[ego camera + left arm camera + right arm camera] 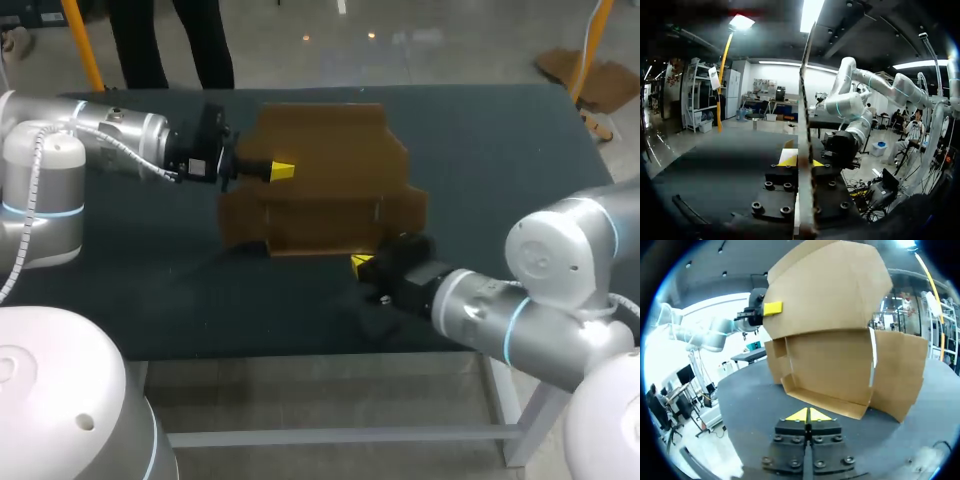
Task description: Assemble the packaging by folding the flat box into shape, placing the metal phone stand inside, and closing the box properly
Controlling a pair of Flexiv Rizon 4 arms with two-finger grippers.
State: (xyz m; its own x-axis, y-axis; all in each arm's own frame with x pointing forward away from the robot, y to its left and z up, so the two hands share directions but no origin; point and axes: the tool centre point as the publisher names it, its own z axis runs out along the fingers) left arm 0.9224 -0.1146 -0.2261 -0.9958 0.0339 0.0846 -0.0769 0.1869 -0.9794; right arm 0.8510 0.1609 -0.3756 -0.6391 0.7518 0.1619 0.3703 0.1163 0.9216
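left gripper point(801, 161) pinches left edge of brown flat cardboard box point(320, 190) | right gripper point(809, 415) closed on nothing, just near of it | far panel tilted up

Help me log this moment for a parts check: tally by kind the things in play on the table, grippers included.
brown cardboard box, partly folded: 1
yellow-tipped two-finger grippers: 2 (left gripper shut on a raised panel of the box; right gripper shut, empty, in front of the box)
Total: 3
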